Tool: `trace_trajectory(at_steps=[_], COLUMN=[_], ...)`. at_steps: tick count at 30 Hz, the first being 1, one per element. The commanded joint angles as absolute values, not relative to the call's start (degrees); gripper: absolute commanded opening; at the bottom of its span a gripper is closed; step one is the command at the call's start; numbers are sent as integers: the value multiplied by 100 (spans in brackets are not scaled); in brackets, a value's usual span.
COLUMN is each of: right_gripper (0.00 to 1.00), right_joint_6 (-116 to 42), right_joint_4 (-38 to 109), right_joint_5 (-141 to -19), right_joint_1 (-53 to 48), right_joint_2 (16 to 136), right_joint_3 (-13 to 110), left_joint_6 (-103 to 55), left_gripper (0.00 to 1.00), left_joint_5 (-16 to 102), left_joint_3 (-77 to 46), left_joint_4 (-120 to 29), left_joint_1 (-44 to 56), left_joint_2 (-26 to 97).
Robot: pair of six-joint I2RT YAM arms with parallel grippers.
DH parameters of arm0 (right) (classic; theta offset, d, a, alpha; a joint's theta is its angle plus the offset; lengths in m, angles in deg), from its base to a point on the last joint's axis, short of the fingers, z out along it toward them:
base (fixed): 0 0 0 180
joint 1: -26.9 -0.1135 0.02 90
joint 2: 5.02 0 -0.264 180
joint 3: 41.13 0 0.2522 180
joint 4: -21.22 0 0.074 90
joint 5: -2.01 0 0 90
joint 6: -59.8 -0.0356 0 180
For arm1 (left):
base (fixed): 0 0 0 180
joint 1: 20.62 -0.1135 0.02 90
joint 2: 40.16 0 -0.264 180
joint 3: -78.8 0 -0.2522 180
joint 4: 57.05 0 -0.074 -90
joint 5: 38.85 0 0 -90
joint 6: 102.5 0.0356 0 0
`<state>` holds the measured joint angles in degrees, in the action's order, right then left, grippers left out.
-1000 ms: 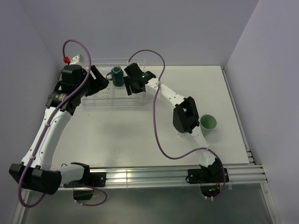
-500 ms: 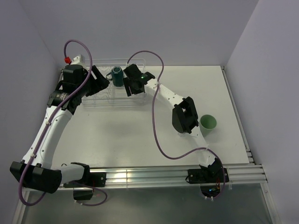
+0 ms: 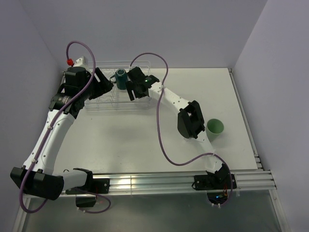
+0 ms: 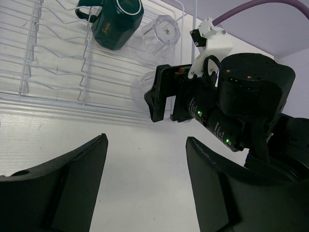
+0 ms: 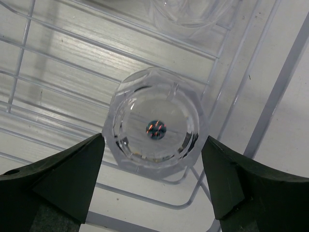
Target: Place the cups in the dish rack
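Overhead, the green mug [image 3: 121,78] sits in the dish rack [image 3: 116,107] and the mint cup [image 3: 215,129] stands unloaded on the table [image 3: 145,140]; left wrist view: left gripper [image 4: 145,159] wide, empty, two glasses [image 4: 161,35] racked; right wrist view: right gripper [image 5: 152,145] wide, astride a racked glass [image 5: 155,126].

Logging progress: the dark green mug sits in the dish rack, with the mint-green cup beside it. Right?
No: the top view shows the mint-green cup out on the table, well right of the dish rack. The dark green mug does sit in the rack.
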<state>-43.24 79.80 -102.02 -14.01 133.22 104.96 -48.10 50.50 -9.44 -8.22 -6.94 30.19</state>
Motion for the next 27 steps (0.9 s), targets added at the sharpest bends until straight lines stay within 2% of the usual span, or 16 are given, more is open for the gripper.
trace_trajectory(at_steps=[1, 12, 19, 24, 27], right_gripper=[88, 89, 89, 88, 87], right_joint_6=[-4224, -4172, -4163, -4172, -4329], right_joint_4=[7963, 7910, 7945, 8033, 8138], right_joint_5=[-10382, -10381, -10487, -11083, -11707], right_joint_1=[-1441, -1555, -1599, -1599, -1599], right_joint_2=[13324, 12955, 12253, 11620, 11005], right_joint_3=[10543, 10587, 10737, 10430, 9807], left_joint_6=[-4748, -4775, -4775, -4775, -4775], left_gripper=[72, 72, 72, 72, 72], left_joint_5=[4965, 4983, 5079, 5080, 5079], left_joint_3=[-1000, -1009, -965, -956, -992], left_joint_4=[-981, -990, -963, -954, -946], left_joint_1=[-726, -726, -726, -726, -726], left_joint_2=[3041, 3050, 3042, 3050, 3015])
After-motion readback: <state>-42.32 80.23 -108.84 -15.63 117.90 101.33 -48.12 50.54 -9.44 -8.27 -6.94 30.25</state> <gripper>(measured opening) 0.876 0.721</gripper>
